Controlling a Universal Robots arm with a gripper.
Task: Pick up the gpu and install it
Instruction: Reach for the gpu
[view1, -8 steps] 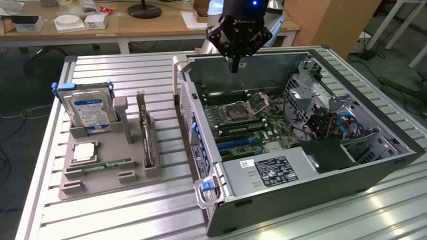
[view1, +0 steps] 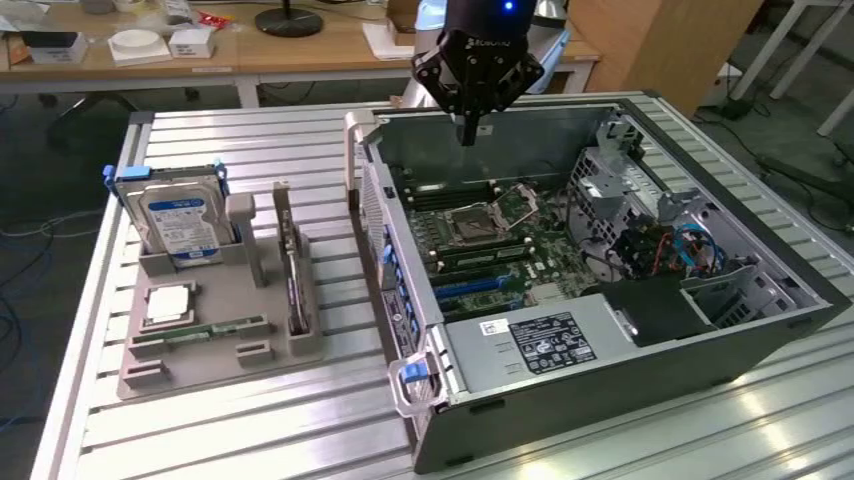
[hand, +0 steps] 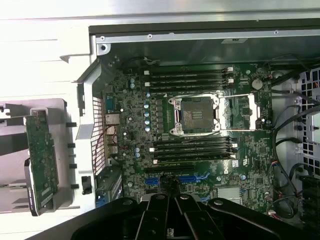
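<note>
**While hanging closed and empty over the case (view1: 601, 400): gpu (hand: 41, 155) not yet picked**

Nearest: grey holder tray (view1: 200, 365) on slatted table (view1: 267, 430), just beside the case at the exterior view's left. Memory stick (view1: 214, 328) flat in the tray's near groove. Behind that, gpu parked on edge in 1 slot of the tray, probably so the long top edge offers a pinch from above; open air over it. Hard drive (view1: 180, 222) upright at the tray's far corner, apart from the card.

Next: case on its side, open upward, motherboard (view1: 494, 250) exposed, blue slots (view1: 474, 288) bare. Tall case wall between tray and board: an edge to clear.

Farthest: gripper (view1: 470, 128), fingers pressed together, nothing between them, above the case's far end, well apart from the gpu.
</note>
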